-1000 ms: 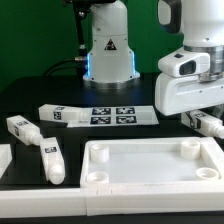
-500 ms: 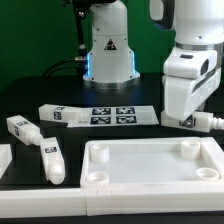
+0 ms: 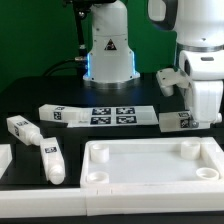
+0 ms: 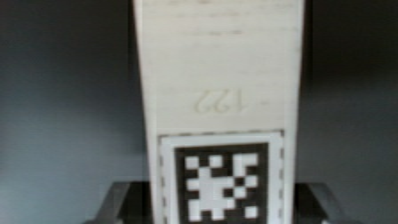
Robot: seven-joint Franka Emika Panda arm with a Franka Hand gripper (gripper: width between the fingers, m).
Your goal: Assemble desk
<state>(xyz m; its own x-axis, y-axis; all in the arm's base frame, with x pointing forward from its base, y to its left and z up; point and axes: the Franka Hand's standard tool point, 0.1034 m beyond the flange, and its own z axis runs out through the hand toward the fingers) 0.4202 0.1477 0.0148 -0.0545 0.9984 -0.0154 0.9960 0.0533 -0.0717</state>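
The desk's large white panel lies rim-up at the front, with round sockets in its corners. My gripper hangs just behind the panel's far edge at the exterior view's right. It is shut on a white square leg that sticks out level toward the exterior view's left. In the wrist view the leg fills the middle, its tag between my gripper's dark fingers. Two more tagged legs lie at the exterior view's left and a third lies farther back.
The marker board lies flat behind the panel, beside the third leg. The robot base stands at the back centre. Another white part shows at the exterior view's left edge.
My wrist has turned. The held leg, which stuck out to the exterior view's right under the hand, has turned with it. The other parts have not moved.
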